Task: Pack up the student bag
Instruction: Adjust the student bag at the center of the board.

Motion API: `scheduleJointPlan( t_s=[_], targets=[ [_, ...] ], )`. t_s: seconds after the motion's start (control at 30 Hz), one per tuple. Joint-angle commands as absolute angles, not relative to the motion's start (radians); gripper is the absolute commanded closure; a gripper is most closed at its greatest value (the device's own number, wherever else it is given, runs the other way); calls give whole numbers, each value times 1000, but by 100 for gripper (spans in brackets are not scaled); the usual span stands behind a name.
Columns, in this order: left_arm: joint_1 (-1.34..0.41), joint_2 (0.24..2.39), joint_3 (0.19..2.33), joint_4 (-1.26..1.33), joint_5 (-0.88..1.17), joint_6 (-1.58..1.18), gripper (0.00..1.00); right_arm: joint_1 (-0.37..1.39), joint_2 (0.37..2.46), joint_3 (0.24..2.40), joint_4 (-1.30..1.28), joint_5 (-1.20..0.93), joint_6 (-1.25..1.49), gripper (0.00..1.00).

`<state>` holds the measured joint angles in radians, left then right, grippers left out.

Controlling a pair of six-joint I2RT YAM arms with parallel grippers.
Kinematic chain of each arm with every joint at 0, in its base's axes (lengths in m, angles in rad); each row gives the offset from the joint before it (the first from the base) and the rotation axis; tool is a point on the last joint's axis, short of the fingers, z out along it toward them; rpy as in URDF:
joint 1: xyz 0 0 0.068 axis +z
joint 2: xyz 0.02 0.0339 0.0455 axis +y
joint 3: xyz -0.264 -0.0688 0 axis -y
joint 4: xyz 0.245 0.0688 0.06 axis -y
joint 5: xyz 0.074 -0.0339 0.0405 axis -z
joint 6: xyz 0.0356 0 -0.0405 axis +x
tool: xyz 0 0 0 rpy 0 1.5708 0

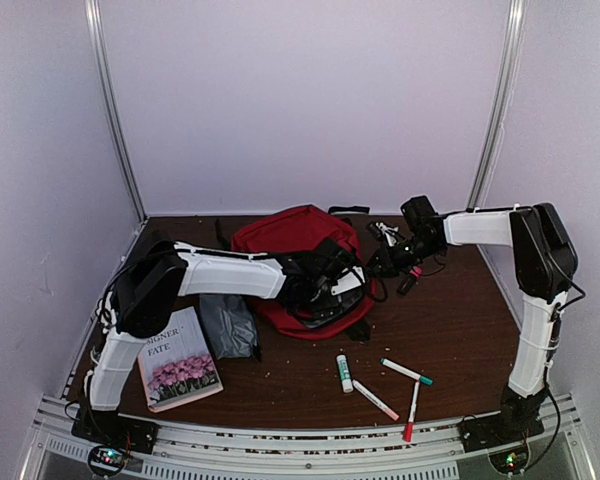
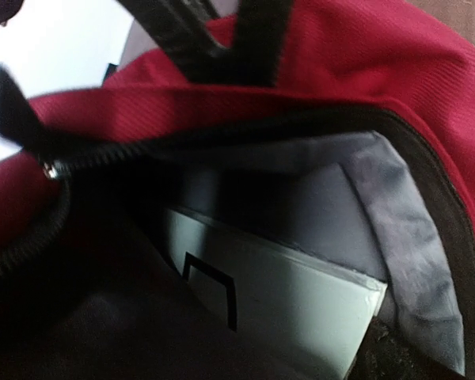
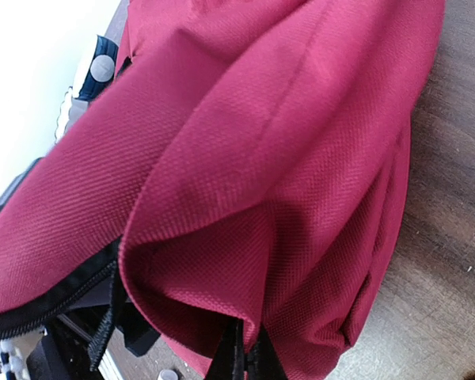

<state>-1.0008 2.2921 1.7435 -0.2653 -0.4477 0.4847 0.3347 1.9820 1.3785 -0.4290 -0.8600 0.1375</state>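
The red student bag (image 1: 290, 235) lies at the back middle of the table with its mouth open toward me. My left gripper (image 1: 330, 287) reaches into the mouth. In the left wrist view it is inside the bag (image 2: 356, 71), open near a white book (image 2: 293, 293) that rests against the grey lining (image 2: 404, 253); its fingers show only as dark shapes at the bottom. My right gripper (image 1: 378, 265) is at the bag's right edge. In the right wrist view it (image 3: 245, 360) is shut on a fold of the bag's red fabric (image 3: 245, 158) and holds it up.
A flower-cover book (image 1: 180, 362) and a small grey pouch (image 1: 227, 325) lie front left. A glue stick (image 1: 344, 373) and three markers (image 1: 376, 400) (image 1: 407, 372) (image 1: 412, 410) lie front middle. White walls close in the table.
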Motion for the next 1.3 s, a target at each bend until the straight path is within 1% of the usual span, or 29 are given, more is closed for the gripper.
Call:
scheduleJointPlan(
  t_s=[0.0, 0.2, 0.27, 0.37, 0.47, 0.6, 0.77, 0.97, 1.07, 1.1, 1.17, 1.27],
  targets=[
    [-953, 2361, 1837, -120, -692, 452, 2, 340, 1930, 1338, -402, -933, 184, 100],
    [-915, 2406, 1940, -112, -712, 349, 2, 341, 1924, 1323, -383, -939, 197, 100],
    [-907, 2428, 1991, -133, -754, 323, 2, 340, 1921, 1315, -371, -943, 209, 100],
    [-905, 2425, 1994, -107, -765, 322, 2, 339, 1919, 1303, -352, -952, 228, 100],
    [-904, 2410, 1989, -121, -730, 311, 2, 334, 1919, 1302, -352, -946, 232, 100],
    [-909, 2335, 1902, -128, -654, 294, 2, 314, 1919, 1297, -345, -935, 236, 100],
    [-935, 2176, 1752, -156, -511, 284, 2, 275, 1913, 1288, -326, -930, 248, 100],
    [-958, 1990, 1629, -261, -431, 159, 2, 245, 1879, 1279, -313, -924, 249, 100],
    [-960, 1890, 1557, -321, -380, 56, 2, 236, 1864, 1276, -314, -913, 247, 95],
    [-960, 1853, 1533, -343, -381, 18, 2, 235, 1860, 1275, -317, -908, 246, 91],
    [-960, 1776, 1468, -375, -389, -43, 2, 231, 1844, 1273, -324, -890, 243, 79],
    [-958, 1649, 1343, -417, -448, -161, 2, 222, 1812, 1272, -330, -860, 240, 67]
  ],
)
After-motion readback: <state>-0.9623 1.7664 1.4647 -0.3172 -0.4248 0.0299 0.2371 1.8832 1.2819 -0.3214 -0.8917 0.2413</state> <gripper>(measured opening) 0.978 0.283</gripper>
